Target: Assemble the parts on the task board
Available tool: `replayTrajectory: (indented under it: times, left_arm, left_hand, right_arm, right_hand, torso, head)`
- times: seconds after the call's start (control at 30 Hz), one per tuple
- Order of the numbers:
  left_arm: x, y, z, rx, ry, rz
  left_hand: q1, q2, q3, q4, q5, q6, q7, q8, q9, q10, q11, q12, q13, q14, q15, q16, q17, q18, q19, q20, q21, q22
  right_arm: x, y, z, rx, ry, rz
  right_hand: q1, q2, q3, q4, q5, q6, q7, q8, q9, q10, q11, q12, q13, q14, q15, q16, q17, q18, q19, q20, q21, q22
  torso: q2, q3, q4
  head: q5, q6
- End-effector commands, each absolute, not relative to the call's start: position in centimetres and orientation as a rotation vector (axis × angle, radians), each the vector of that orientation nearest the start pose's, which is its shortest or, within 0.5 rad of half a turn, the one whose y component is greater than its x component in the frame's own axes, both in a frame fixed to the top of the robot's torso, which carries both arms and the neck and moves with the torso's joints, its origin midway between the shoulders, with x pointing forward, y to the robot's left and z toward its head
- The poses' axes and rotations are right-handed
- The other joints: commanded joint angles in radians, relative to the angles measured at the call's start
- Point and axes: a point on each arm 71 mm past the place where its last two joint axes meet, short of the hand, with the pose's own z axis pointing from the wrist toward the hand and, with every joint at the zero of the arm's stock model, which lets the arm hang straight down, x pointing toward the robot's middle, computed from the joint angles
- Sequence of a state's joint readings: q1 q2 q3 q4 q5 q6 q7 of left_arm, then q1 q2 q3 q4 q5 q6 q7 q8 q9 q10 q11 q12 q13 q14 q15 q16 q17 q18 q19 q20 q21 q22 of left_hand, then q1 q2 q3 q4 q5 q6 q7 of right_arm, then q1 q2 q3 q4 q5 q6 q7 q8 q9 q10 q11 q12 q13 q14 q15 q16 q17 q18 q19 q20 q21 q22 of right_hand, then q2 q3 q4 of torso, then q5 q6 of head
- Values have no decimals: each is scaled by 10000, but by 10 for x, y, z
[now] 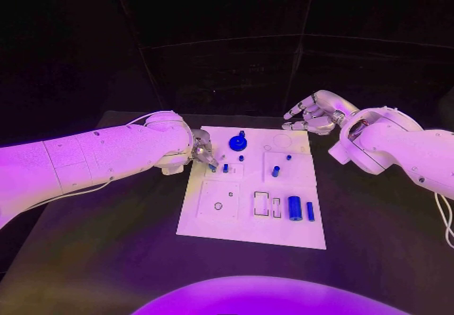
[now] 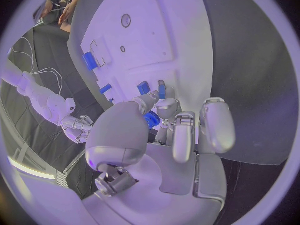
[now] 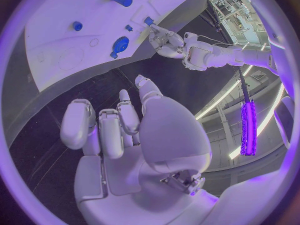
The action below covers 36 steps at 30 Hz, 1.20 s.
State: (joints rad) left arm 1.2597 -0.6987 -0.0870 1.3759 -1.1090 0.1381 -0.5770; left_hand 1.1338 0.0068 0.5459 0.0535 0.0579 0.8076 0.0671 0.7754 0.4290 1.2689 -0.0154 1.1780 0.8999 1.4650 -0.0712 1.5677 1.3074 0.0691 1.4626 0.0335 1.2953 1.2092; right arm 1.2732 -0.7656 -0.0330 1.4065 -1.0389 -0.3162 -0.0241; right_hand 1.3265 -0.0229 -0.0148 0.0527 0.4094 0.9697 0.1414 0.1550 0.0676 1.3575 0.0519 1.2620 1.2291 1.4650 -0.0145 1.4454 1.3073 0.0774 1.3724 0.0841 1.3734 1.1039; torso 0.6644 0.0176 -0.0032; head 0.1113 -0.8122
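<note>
The black table (image 1: 104,262) carries the white task board (image 1: 248,226) at its middle, a plate with shallow recesses cut into it. On the board's near right part a large blue cylinder (image 1: 295,208) lies next to a thinner blue bar (image 1: 309,210), with two empty slots just left of them. Farther back, a round blue knob (image 1: 237,142) sits near the far edge, and a small blue peg (image 1: 275,171) stands right of the board's centre. Tinier blue pieces dot the middle; their shapes are too small to make out.

The left hand (image 1: 201,152) reaches over the board's far left edge, fingers pointed down, fingertips (image 2: 164,107) pinching a small blue part (image 1: 212,168) above the board surface; in the left wrist view the piece (image 2: 160,90) shows between them, partly hidden. The right hand (image 1: 317,113) hangs above the table just beyond the board's far right corner, well apart from every part, holding nothing, its fingers (image 3: 103,130) loosely curled and separated.

The room behind is dark.
</note>
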Motion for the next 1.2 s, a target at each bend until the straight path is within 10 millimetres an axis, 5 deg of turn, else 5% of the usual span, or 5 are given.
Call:
replayTrajectory:
  times: [0.03, 0.27, 0.5, 0.93, 1.2]
  left_arm:
    - [504, 192, -224, -1236, 23367, -2587]
    - [504, 192, -225, -1166, 23471, -2526]
    - [504, 193, -225, -1147, 23520, -2479]
    - [506, 190, -227, -1097, 23568, -2464]
    - [509, 189, -228, -1185, 23503, -2482]
  left_hand:
    - [-4, 69, 966, -919, 23, -17, -79, 34, 16, 47, -12, -9, -12, 1058, -62, 31, 2634, 83, 44, -30, -13, -16]
    - [-4, 69, 966, -919, 23, -17, -79, 34, 16, 47, -12, -9, -12, 1058, -62, 31, 2634, 83, 44, -30, -13, -16]
    - [-11, 61, 986, -922, 23, -17, -80, 42, 20, 38, -14, -21, -27, 1058, -62, 31, 2634, 84, 42, -30, -19, -23]
    - [-47, 33, 1016, -919, 17, -19, -80, 60, 29, 43, -12, -21, -21, 1058, -63, 31, 2634, 84, 40, -32, -23, -24]
    - [-526, -136, 961, -670, 8, 49, -127, 165, 64, 64, -41, -50, -77, 1058, -84, 31, 2634, 89, 35, -46, -54, -43]
  right_arm:
    - [522, -196, -153, 1878, 16715, 8635]
    - [522, -196, -153, 1874, 16672, 8647]
    - [523, -196, -152, 1986, 16541, 8722]
    - [523, -195, -154, 4093, 16629, 10316]
    - [524, -197, -153, 4969, 16489, 11052]
  right_hand:
    - [19, 89, 3, 59, 51, -50, -6, -59, -1, -100, 3, -57, -29, 558, -86, -49, 270, 136, -74, 24, -60, -24]
    - [42, 72, 11, 80, 59, -64, -2, -67, -3, -335, 9, -365, -345, 460, -85, -287, -104, 217, -275, 24, -283, -468]
    - [231, -75, 238, 396, 58, -175, 29, -119, 1, -3278, 89, -5142, -4876, -1443, -27, -4812, -5391, 1087, -3012, 41, -4055, -5966]
    - [728, -476, 885, 939, 50, -1033, 819, 10, -1, -4951, 1082, -8587, -8676, -4636, 1194, -10664, -8671, 918, -4781, 1098, -8669, -8665]
    - [757, -413, 971, 783, 19, -1118, 826, 182, -14, -4519, 1185, -9093, -10432, -4401, 1375, -12246, -10754, 1056, -4249, 1456, -10484, -9834]
  torso:
    - [1, -1, -3]
    - [0, -1, 3]
    - [3, -1, 5]
    - [6, 1, -5]
    - [2, 6, -11]
  head:
    - [-9, -4]
    - [-11, -25]
    - [-8, -27]
    - [-3, -51]
    - [-28, -49]
